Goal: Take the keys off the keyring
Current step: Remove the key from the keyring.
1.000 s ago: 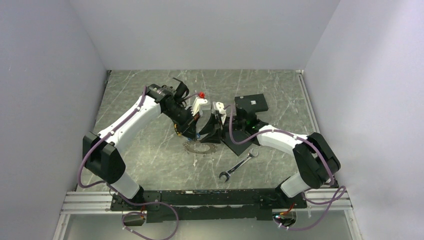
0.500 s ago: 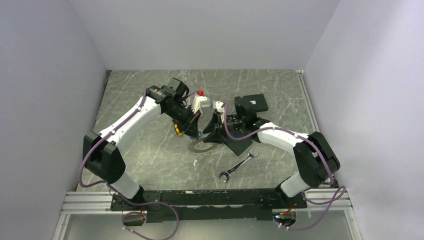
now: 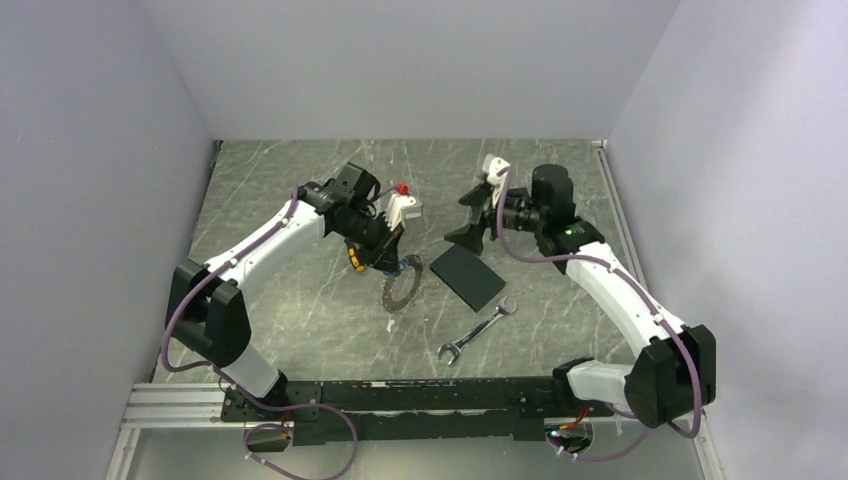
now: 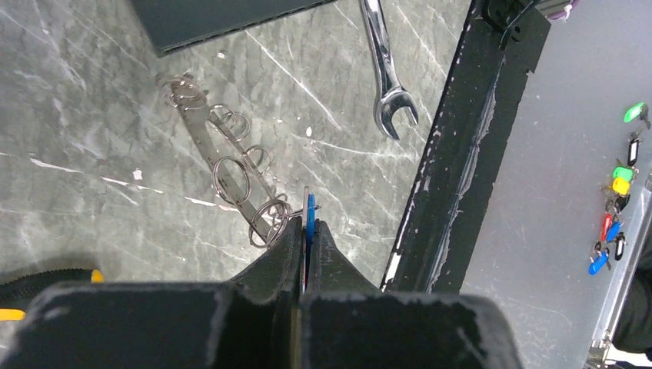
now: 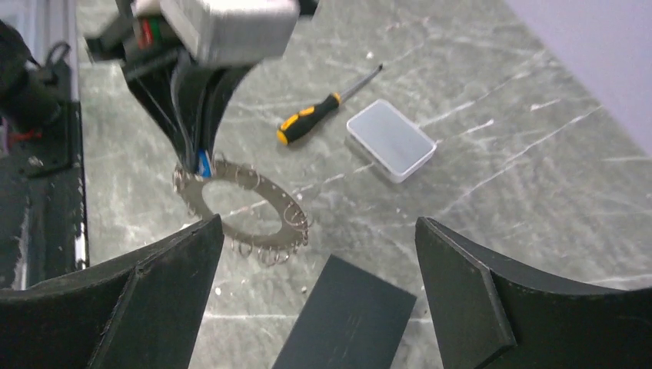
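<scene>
From above, the left jaws were pressed together on the blue tag [image 3: 404, 266] at the upper rim of the keyring [image 3: 400, 290]; the keyring hung just below those jaws, tipped at a slant over the worktop [image 3: 300, 300], its rim toothed with small grey pieces too fine to tell apart; the yellow-and-black screwdriver [image 3: 354, 263] lay just beside the left jaws, on their outer side; the black flat rectangle [image 3: 467, 277] lay just below the right jaws, to the right of the keyring, and the open-ended wrench [image 3: 478, 329] lay beyond the rectangle toward the arm bases; the right jaws were raised well apart from the keyring, spread, with nothing between them.

In the left wrist view, the jaws pinched the blue tag [image 4: 310, 215] at their very tips; the keyring [image 4: 207, 138] ran away from the tips almost edge-on, a thin grey strip with wire loops strung along it; the wrench [image 4: 382, 61] lay ahead and to the right of the tips, the black rectangle [image 4: 207, 19] farther ahead; past a black rail [image 4: 446, 154] sat a cluster of coloured tags [image 4: 619, 184].

In the right wrist view, the right fingers [image 5: 161, 300] stood wide apart and empty; ahead of them the keyring [image 5: 191, 188] showed as a flat grey hoop rimmed with loops, the blue tag [image 5: 203, 163] gripped at its far left edge; the screwdriver [image 5: 315, 114] and a white box [image 5: 390, 141] lay beyond it; the black rectangle [image 5: 346, 315] lay between the fingers, below.
</scene>
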Robot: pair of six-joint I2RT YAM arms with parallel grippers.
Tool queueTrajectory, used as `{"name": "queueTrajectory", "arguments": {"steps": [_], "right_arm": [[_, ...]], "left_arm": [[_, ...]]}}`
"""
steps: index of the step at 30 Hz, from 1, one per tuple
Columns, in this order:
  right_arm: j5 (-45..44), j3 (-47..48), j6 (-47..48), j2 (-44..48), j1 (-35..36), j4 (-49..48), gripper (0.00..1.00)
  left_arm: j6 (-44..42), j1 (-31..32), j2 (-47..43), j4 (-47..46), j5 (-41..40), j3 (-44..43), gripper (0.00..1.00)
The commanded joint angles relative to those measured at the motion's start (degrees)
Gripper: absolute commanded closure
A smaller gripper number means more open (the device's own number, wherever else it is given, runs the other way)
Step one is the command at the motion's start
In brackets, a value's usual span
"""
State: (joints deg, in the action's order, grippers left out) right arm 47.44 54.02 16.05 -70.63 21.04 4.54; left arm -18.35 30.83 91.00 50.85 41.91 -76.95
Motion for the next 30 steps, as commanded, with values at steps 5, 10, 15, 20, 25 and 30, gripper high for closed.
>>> {"name": "queueTrajectory", "arguments": {"steps": [5,10,15,20,25,30], "right_arm": [[13.5,10.8,-4.7,-7.0,-1.9,3.4,0.01],[12.1,-1.8,-4.2,-1.9,3.0,-8.2,0.14],[12.5,-8.4,-3.7,-2.0,5.9,-17.6,0.20],[10.6,-11.1,2.8,-3.8,12.2,-22.2,0.24],[12.2,-10.7,6.8,-6.6,13.3,-23.7,0.32],[13.8,-10.6,4.3,-8.0,13.8,-27.5,0.42]], "left_arm": [[-5.0,-0.1,-1.4,0.9,6.1,-3.7,1.00],[-7.7,-0.1,-1.7,4.5,6.7,-6.4,1.00],[-9.2,-0.1,-1.9,5.8,8.2,-6.6,1.00],[-11.8,-0.1,-0.1,9.0,12.8,-8.4,1.00],[-16.9,-0.1,1.4,13.3,17.2,-10.0,1.00],[-17.9,0.0,1.8,14.2,18.3,-10.6,1.00]]}}
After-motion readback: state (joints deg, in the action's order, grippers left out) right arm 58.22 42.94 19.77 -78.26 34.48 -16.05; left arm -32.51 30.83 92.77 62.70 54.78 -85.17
